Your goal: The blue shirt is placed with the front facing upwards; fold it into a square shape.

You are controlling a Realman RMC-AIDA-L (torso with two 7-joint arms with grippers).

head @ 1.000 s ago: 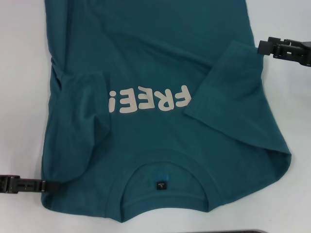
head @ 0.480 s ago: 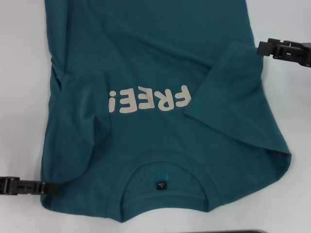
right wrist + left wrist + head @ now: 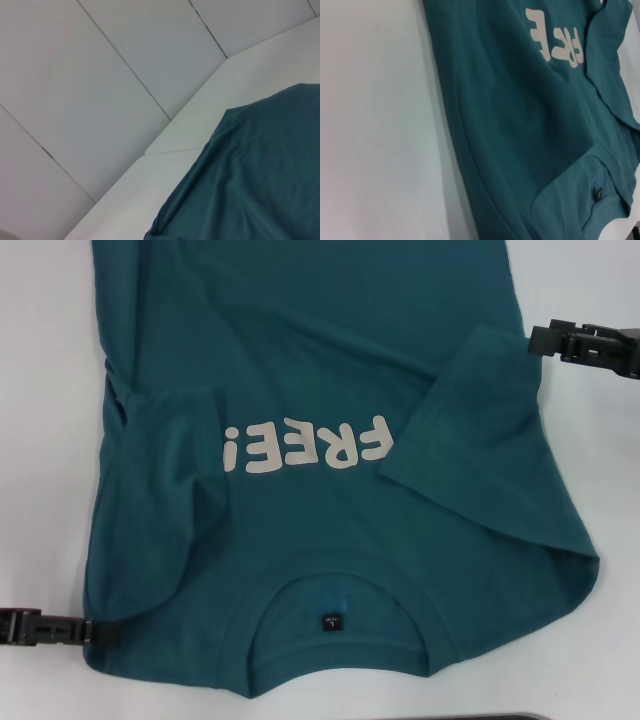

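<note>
- Overhead, from the head view: blue shirt (image 3: 330,420) spread front-up on the white table (image 3: 45,390), collar (image 3: 340,640) nearest the robot, cream "FREE!" letters (image 3: 305,447) across the chest, small dark label (image 3: 330,623) inside the neckline.
- Both sleeves folded inward over the chest; right-side sleeve (image 3: 480,430) ending just beside the lettering, left-side sleeve (image 3: 165,470) lying rumpled.
- Left gripper (image 3: 100,630) low at the shirt's near left corner, tips at the fabric edge by the shoulder; whether clamped on cloth or merely touching, cannot tell.
- Right gripper (image 3: 535,340) at the far right, tip just beside the folded sleeve's outer corner; jaw opening and any hold on cloth, cannot tell.
- Next, left wrist view: shirt (image 3: 520,130) seen along its side edge, lettering, collar and label visible, bare table (image 3: 375,125) beside it; own fingers out of view.
- Lastly, right wrist view: one shirt edge (image 3: 250,175) lying on the table (image 3: 180,165), panelled wall (image 3: 100,75) beyond; own fingers out of view.
</note>
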